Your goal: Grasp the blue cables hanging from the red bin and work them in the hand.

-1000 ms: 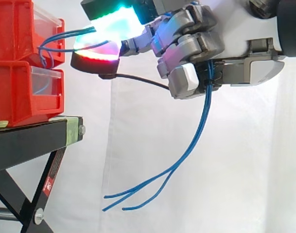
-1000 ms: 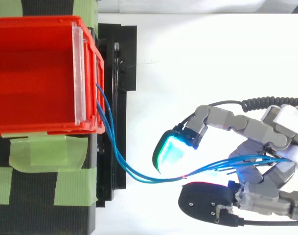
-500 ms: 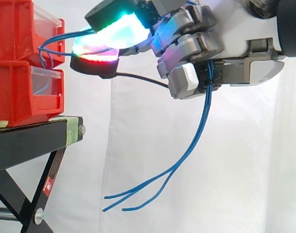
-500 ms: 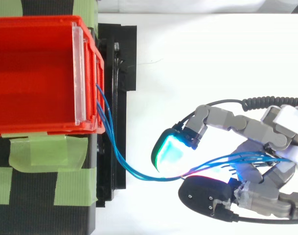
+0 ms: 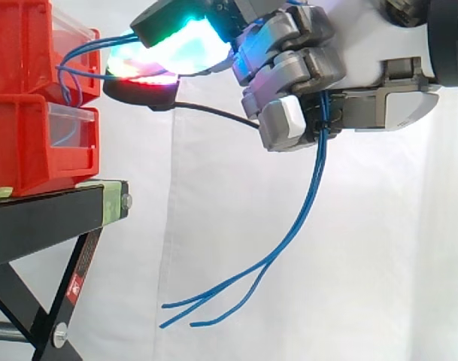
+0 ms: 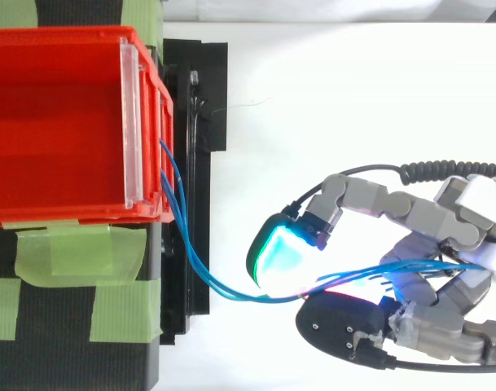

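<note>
Several thin blue cables (image 6: 195, 261) leave the front of the upper red bin (image 6: 52, 122) and curve across the gap into my hand (image 6: 431, 220). In the side view the hand (image 5: 304, 71) is high on the right, level with the upper bin (image 5: 18, 45). Its fingers are curled round the cables. A cyan-green glowing pad (image 5: 187, 41) and a black pad glowing red (image 5: 142, 89) pinch the strands near the bin. Below the hand the loose cable ends (image 5: 304, 210) hang down and splay out to the left.
A second red bin (image 5: 25, 143) sits under the upper one on the black stand (image 5: 48, 214). Green tape (image 6: 76, 252) holds the bins to the stand. A white curtain hangs behind, with open air below and right of the bins.
The two glowing pads have shifted a little left towards the bin and slightly up, closing over the strands. The hanging ends have barely moved.
</note>
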